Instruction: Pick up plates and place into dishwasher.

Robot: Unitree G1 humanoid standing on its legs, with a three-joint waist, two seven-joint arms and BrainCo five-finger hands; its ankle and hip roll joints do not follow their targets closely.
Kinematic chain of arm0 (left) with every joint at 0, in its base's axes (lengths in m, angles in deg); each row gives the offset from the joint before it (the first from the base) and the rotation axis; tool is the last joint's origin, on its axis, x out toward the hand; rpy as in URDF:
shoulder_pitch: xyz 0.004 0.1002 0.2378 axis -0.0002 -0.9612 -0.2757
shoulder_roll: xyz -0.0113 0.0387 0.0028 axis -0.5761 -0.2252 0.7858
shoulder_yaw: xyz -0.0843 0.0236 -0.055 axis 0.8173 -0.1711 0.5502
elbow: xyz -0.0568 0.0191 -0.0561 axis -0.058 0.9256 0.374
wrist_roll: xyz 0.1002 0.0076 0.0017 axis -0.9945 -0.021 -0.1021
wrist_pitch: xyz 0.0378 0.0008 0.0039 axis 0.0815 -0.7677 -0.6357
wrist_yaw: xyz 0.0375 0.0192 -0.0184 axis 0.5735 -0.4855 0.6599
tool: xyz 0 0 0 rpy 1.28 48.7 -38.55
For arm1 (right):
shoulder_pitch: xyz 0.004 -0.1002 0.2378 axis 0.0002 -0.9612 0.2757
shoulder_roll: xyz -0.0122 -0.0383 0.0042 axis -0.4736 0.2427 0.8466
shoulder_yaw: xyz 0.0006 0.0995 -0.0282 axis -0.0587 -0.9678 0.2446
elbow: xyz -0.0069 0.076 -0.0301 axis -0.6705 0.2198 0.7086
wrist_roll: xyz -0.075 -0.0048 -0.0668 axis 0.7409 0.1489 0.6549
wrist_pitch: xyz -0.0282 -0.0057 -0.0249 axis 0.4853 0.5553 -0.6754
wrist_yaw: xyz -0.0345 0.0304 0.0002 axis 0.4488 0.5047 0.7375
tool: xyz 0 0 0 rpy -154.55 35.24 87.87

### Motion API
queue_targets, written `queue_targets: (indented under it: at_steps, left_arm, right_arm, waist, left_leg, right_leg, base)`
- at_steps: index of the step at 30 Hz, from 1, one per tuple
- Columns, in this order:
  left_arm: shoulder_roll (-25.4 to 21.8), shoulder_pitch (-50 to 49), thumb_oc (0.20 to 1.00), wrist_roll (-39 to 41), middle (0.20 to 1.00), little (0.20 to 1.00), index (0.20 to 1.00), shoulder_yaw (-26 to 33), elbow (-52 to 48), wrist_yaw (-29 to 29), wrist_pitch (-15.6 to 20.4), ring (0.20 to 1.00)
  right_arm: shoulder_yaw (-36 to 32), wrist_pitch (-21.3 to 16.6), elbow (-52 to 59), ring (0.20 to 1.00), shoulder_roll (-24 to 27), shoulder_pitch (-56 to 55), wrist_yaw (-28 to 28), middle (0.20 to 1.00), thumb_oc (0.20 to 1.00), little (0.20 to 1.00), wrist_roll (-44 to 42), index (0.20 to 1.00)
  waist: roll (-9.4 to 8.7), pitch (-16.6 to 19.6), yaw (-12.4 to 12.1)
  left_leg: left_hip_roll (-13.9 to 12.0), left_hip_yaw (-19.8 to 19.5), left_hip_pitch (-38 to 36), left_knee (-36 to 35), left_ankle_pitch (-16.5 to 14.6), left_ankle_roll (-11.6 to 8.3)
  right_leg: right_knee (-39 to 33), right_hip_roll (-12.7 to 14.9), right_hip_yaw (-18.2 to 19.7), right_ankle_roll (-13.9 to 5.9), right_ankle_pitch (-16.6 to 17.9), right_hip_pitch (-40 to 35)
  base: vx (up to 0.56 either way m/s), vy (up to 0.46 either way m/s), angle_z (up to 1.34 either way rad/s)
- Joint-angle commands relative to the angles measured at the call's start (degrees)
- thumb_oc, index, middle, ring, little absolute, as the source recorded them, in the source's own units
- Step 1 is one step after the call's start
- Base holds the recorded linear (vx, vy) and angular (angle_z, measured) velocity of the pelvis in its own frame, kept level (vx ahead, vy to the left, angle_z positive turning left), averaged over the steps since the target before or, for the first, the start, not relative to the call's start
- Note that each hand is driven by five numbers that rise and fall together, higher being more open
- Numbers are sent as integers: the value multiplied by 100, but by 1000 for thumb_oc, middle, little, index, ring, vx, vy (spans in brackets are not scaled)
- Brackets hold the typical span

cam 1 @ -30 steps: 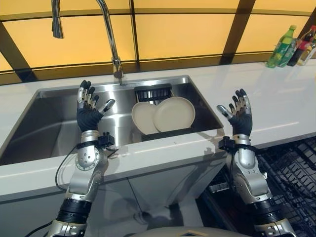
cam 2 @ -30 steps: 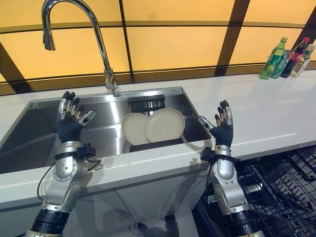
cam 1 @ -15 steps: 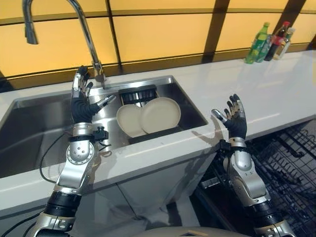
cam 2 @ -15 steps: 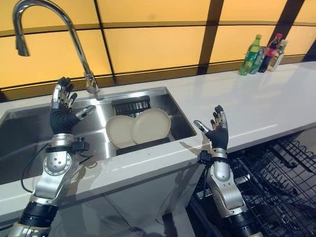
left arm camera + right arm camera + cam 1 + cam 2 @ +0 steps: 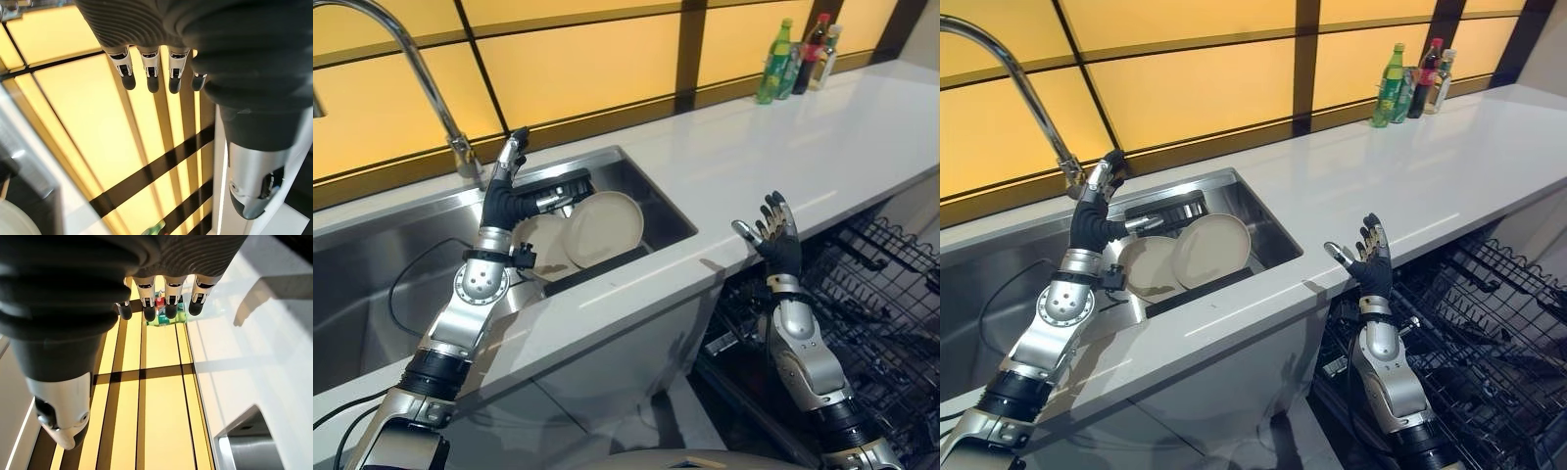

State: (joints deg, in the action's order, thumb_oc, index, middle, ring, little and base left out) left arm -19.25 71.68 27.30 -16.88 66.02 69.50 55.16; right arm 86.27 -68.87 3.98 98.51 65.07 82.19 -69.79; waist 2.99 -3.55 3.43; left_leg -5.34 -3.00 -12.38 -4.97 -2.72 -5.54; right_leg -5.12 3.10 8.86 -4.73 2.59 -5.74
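Two cream plates lean together in the steel sink [image 5: 372,264]: the larger plate [image 5: 604,225] in front on the right, the smaller plate [image 5: 534,245] behind on the left. My left hand [image 5: 506,193] is raised over the sink just left of the plates, fingers straight, thumb out toward them, holding nothing. My right hand [image 5: 775,241] is up in front of the counter edge, open and empty, above the dishwasher's dark wire rack [image 5: 871,304]. Straight fingers [image 5: 149,73] show in the left wrist view, and fingers [image 5: 168,298] in the right wrist view are straight too.
A curved tap [image 5: 406,69] rises behind the sink. A black strainer basket [image 5: 1170,209] sits behind the plates. Several bottles [image 5: 798,54] stand at the far right of the white counter [image 5: 783,157]. The pulled-out rack fills the lower right.
The camera has swung right, shifting the whole scene left. My left hand has moved forward over the sink, closer to the plates. My right hand stays raised and open.
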Motion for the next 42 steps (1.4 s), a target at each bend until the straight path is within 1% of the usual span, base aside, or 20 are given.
queue_targets:
  at_steps: [1,5,9,13,15,16,23,30,32,36,39,42]
  left_arm:
    - [-457,435,1000,-170,1000,1000,1000,76,410,-43,140,1000]
    - [-594,288,1000,-148,1000,1000,1000,225,575,-94,115,1000]
    - [-630,178,1000,-230,1000,1000,1000,321,715,-11,116,1000]
    - [-720,188,1000,-285,1000,1000,1000,399,1086,9,142,1000]
    - [-768,260,1000,-201,1000,1000,1000,407,1299,-8,95,1000]
    - [-764,291,1000,-144,1000,1000,1000,405,1403,-30,86,1000]
    - [-787,482,1000,336,1000,1000,1000,466,2007,-337,-76,1000]
    - [-842,882,1000,460,1000,1000,1000,313,2451,-397,-33,1000]
    - [-904,1059,1000,546,1000,1000,1000,257,2584,-404,32,1000]
    - [-1004,1351,1000,603,1000,1000,1000,173,2696,-249,42,1000]
    - [-1072,1496,1000,628,1000,1000,1000,154,2772,-143,72,1000]
    - [-1117,1647,1000,557,1000,1000,1000,175,2818,83,17,1000]
  right_arm:
    - [-46,-125,374,1000,228,-125,-171,1000,1000,1000,-99,1000]
    - [-105,-47,438,1000,315,-244,-248,1000,1000,1000,-169,1000]
    - [-109,-65,408,1000,373,-296,-287,1000,1000,1000,-185,1000]
    - [-111,-74,383,1000,482,-317,-298,1000,1000,1000,-254,1000]
    - [-91,-69,366,1000,533,-298,-282,1000,1000,1000,-293,1000]
    - [-81,-82,342,1000,551,-293,-285,1000,1000,1000,-298,1000]
    - [-5,-118,247,1000,654,-178,-178,1000,1000,1000,-290,1000]
    - [132,-204,142,1000,699,-16,-42,1000,1000,1000,-264,1000]
    - [202,-242,121,1000,716,68,8,1000,1000,1000,-232,1000]
    - [278,-287,103,1000,770,228,113,1000,1000,1000,-234,1000]
    - [304,-329,88,1000,781,258,150,1000,1000,1000,-230,1000]
    - [340,-344,83,1000,752,255,183,1000,1000,1000,-193,1000]
  waist:
    - [-124,335,107]
    - [-136,208,193]
    - [-157,79,235]
    - [-171,-57,280]
    - [-179,-138,300]
    - [-164,-174,308]
    - [-177,-472,291]
    - [-173,-737,342]
    - [-176,-853,367]
    - [-185,-1068,415]
    - [-185,-1158,437]
    - [-178,-1190,457]
  left_leg:
    - [110,-362,401,373,-207,13]
    - [207,-407,396,462,-317,82]
    - [255,-446,418,555,-388,110]
    - [318,-502,479,663,-438,135]
    - [346,-525,536,749,-467,143]
    - [351,-537,517,781,-546,170]
    - [501,-654,814,1097,-612,221]
    - [601,-635,1251,1484,-619,247]
    - [636,-607,1416,1626,-622,256]
    - [710,-564,1629,1801,-633,280]
    - [739,-529,1717,1888,-633,297]
    - [755,-491,1747,1926,-638,306]
  right_leg:
    - [563,338,2,-481,-309,331]
    - [631,393,246,-577,-252,443]
    - [712,441,366,-649,-213,554]
    - [812,473,469,-720,-165,700]
    - [865,488,521,-757,-149,769]
    - [888,494,522,-772,-208,758]
    - [1026,570,615,-873,-118,981]
    - [1313,596,662,-908,-85,1338]
    - [1399,599,689,-903,-73,1462]
    - [1491,592,738,-889,-54,1618]
    - [1539,583,741,-872,-50,1679]
    - [1546,586,727,-856,-63,1680]
  base:
    - [105,66,-24]
    - [88,62,-26]
    - [61,44,-23]
    - [60,36,-8]
    - [73,40,-2]
    - [84,48,-7]
    - [34,25,-16]
    - [-15,29,-8]
    - [-82,29,-10]
    - [-62,12,-11]
    - [-17,-12,-22]
    - [6,-13,-34]
